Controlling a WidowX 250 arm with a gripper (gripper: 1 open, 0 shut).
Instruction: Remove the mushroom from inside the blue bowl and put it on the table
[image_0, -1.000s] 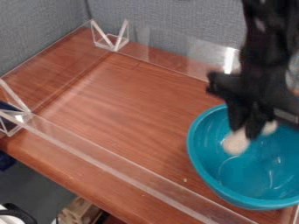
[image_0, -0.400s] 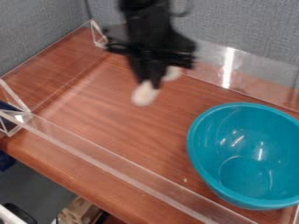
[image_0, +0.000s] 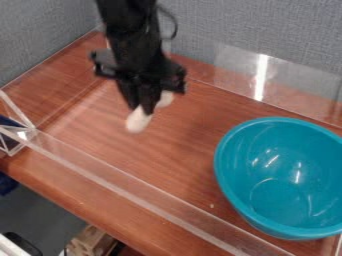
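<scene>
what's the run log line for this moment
phase: carry | end effector: shut on mushroom | position: over table, left of blue bowl | bowl: empty | mushroom: not yet placed

Teal-blue bowl, cream-white mushroom, reddish-brown wood-grain table.

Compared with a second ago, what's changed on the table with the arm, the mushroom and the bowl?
The claw, shut on the mushroom, has carried it out of the blue bowl and leftward across the picture; it now hangs over the table, well left of the bowl. The mushroom is still held, not yet released. The bowl, now empty, stayed where it was.
</scene>
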